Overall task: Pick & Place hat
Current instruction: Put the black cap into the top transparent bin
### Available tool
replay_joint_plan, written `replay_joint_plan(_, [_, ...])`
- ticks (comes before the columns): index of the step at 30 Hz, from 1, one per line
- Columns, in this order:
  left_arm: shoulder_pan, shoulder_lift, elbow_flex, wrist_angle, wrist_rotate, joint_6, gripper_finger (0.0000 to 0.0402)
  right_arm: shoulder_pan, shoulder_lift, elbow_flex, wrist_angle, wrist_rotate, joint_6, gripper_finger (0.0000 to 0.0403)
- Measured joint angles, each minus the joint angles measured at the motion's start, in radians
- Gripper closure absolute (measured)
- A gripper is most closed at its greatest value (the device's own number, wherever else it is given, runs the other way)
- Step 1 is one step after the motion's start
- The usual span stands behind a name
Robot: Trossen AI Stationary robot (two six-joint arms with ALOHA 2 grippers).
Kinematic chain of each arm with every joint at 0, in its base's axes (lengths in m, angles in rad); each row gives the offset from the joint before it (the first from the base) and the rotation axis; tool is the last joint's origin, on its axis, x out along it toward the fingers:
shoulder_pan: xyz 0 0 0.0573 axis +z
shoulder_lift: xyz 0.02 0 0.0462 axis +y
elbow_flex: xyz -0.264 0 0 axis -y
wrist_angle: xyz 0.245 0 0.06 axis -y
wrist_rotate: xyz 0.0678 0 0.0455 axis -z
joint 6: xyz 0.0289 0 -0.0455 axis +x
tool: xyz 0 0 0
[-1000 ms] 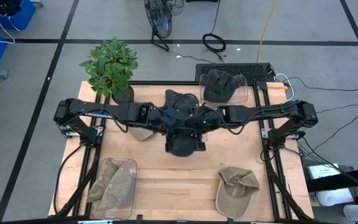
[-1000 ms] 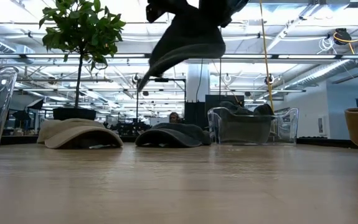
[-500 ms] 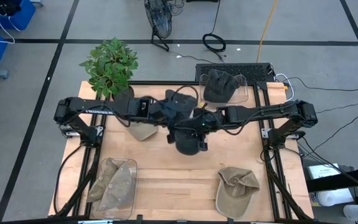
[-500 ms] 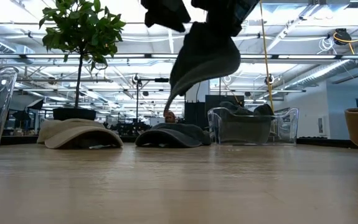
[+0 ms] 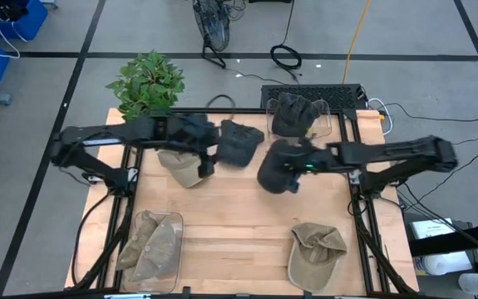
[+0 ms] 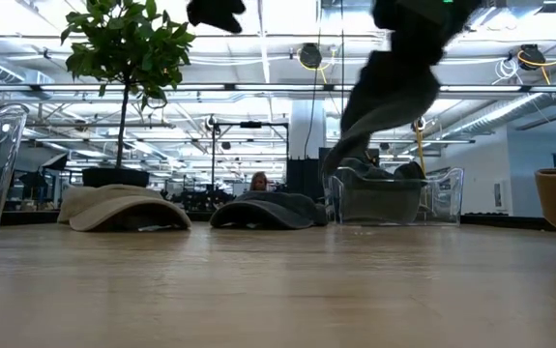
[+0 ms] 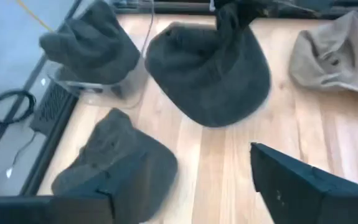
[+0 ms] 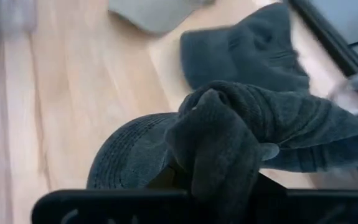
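Observation:
A dark grey hat (image 5: 273, 170) hangs in the air over the table's middle right, with my right gripper (image 5: 294, 164) shut on it. In the low view the hat (image 6: 386, 106) droops below that gripper (image 6: 423, 17). My left gripper (image 7: 185, 186) stands open and empty, high over the table's middle left (image 5: 207, 160). A second dark hat (image 5: 240, 141) lies crown up on the table at the far middle. A clear bin (image 5: 326, 124) at the far right holds another dark hat (image 5: 293, 112). My right gripper pinches a bunched fold of the dark hat's cloth (image 8: 219, 134) between its two fingers, which the cloth itself mostly hides. The fingers come from above. The hat hangs below them, tilted, its brim lowest, clear of the table.
A beige hat (image 5: 182, 170) lies on the table at the middle left. A potted plant (image 5: 149, 87) stands at the far left corner. A clear bin (image 5: 172, 223) with beige hats sits at the near left, and a loose beige hat (image 5: 316, 253) at the near right.
My left gripper has opened, let go of the dark hat, and drawn back toward the table's left edge. My right gripper has carried the hat toward the right edge; the hat now hangs from it alone, clear of the table.

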Motion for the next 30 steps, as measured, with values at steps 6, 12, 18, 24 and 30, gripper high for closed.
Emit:
replay_joint_plan(6, [0.002,-0.217,-0.257,0.196,0.036,-0.035,0.0239,0.001,-0.311,-0.241,0.044,0.088,0.044,0.0395])
replay_joint_plan(12, [-0.004,-0.364,-0.489,0.488,0.048,-0.076,0.0376,-0.067,-0.458,-0.310,0.286,0.231,-0.305,0.0395])
replay_joint_plan(18, [0.029,-0.399,-0.555,0.663,0.040,-0.105,0.0387,-0.318,-0.422,-0.289,0.561,0.170,-0.774,0.0395])
replay_joint_plan(24, [0.059,-0.392,-0.549,0.680,0.041,-0.102,0.0393,-0.620,-0.280,-0.230,0.525,-0.195,-0.992,0.0395])
replay_joint_plan(30, [0.079,-0.391,-0.549,0.704,0.041,-0.156,0.0397,-0.773,-0.157,-0.222,0.498,-0.366,-1.216,0.0395])
